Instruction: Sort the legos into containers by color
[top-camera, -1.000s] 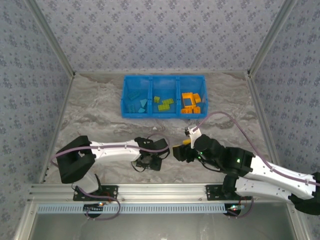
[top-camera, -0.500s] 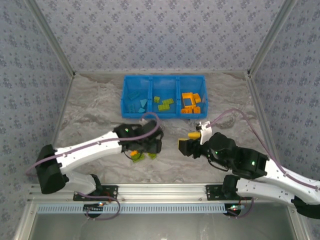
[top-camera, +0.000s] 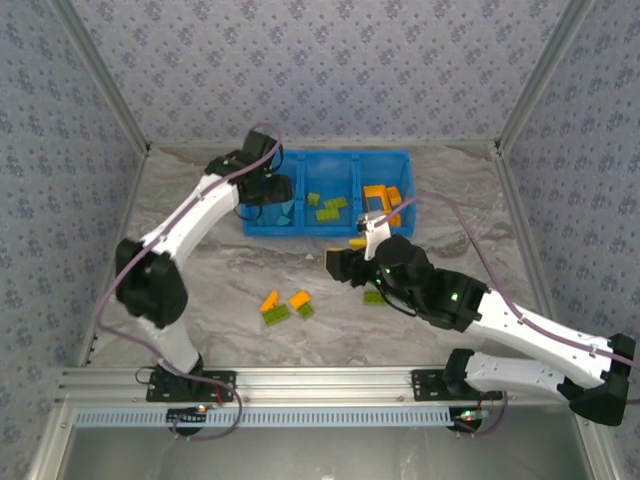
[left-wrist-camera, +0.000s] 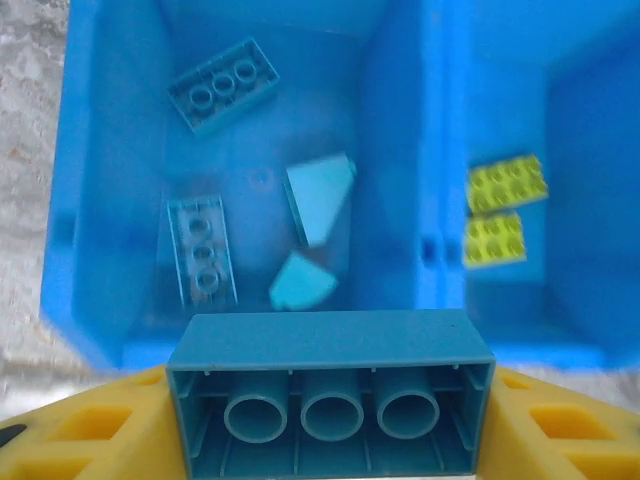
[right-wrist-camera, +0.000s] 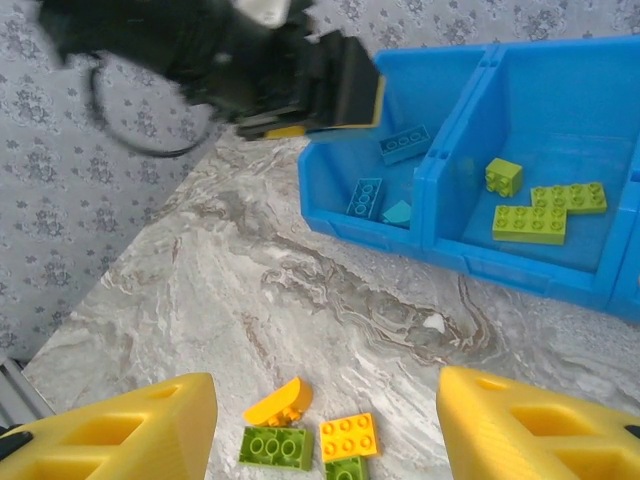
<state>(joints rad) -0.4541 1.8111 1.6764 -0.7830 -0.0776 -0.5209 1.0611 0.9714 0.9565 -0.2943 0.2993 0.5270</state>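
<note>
My left gripper (left-wrist-camera: 330, 400) is shut on a light blue brick (left-wrist-camera: 330, 345), held underside up over the left compartment of the blue bin (top-camera: 325, 154). That compartment holds several blue legos (left-wrist-camera: 222, 84). In the top view the left gripper (top-camera: 266, 186) hangs at the bin's left end. Green legos (top-camera: 328, 207) lie in the middle compartment and orange ones (top-camera: 382, 205) in the right. My right gripper (right-wrist-camera: 325, 410) is open above loose bricks on the table: an orange curved one (right-wrist-camera: 278, 402), an orange plate (right-wrist-camera: 348, 436) and a green brick (right-wrist-camera: 275, 447).
Another green brick (top-camera: 375, 297) lies on the marble table beside my right arm (top-camera: 450, 300). The loose group (top-camera: 285, 305) sits at the centre-left of the table. Patterned walls close in the left, right and far sides.
My left arm has swung from the near table up to the bin's left compartment, carrying the blue brick. My right gripper has moved left and farther out, above the loose bricks.
</note>
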